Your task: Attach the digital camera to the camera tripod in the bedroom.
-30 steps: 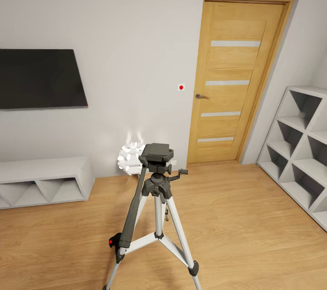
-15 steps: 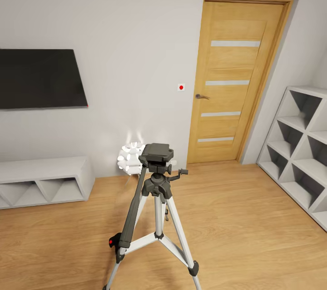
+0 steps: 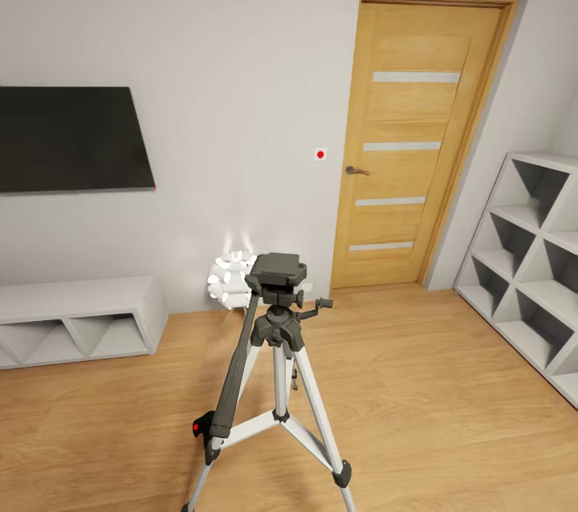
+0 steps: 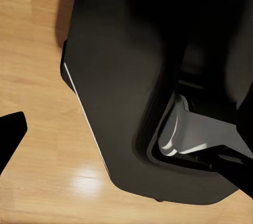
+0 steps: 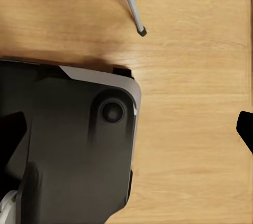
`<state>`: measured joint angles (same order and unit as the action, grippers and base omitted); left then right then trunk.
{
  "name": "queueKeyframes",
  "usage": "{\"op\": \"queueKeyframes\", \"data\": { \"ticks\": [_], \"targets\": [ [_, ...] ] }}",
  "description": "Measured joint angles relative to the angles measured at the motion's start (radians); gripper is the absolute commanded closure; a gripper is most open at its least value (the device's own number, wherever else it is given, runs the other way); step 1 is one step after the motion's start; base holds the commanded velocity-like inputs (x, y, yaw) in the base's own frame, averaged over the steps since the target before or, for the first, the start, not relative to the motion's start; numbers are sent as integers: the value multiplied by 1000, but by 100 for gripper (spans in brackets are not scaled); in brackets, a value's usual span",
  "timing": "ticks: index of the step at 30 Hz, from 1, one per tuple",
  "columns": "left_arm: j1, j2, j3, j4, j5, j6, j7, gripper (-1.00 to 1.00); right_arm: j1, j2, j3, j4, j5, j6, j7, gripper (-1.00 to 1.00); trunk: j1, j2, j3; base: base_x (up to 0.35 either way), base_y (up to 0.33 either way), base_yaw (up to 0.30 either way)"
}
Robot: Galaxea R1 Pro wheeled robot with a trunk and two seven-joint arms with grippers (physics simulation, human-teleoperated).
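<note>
Each hand's grip I cannot tell; the camera tripod (image 3: 273,351), silver tubular legs under a blocky black head, stands on glossy plank floor (image 3: 449,400)

Light wood plank floor (image 3: 449,384), smooth with a soft sheen. Camera tripod (image 3: 275,351) with silver brushed-metal legs and matt black plastic joints, head and feet. Door (image 3: 417,143) in warm varnished wood with frosted strips. Walls (image 3: 241,54) in matt white paint. Cube shelves (image 3: 534,255) matt white. Screen (image 3: 72,139) dark, slightly glossy.
</note>
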<state>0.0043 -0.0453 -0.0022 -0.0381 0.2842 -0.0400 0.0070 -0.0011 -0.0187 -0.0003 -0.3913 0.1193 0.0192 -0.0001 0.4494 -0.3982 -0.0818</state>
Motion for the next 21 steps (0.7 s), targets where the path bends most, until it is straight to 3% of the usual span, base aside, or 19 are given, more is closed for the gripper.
{"op": "queueKeyframes", "data": {
  "ticks": [8,21],
  "targets": [
    [0,1,4,0,1,0,0,-100,0,0,-1,-2,-2,2,-1,-100,0,0,0,-114,0,0],
    [0,1,6,1,3,0,0,-100,0,0,-1,11,-2,10,-1,-100,1,0,0,-300,0,0]
  ]
}}
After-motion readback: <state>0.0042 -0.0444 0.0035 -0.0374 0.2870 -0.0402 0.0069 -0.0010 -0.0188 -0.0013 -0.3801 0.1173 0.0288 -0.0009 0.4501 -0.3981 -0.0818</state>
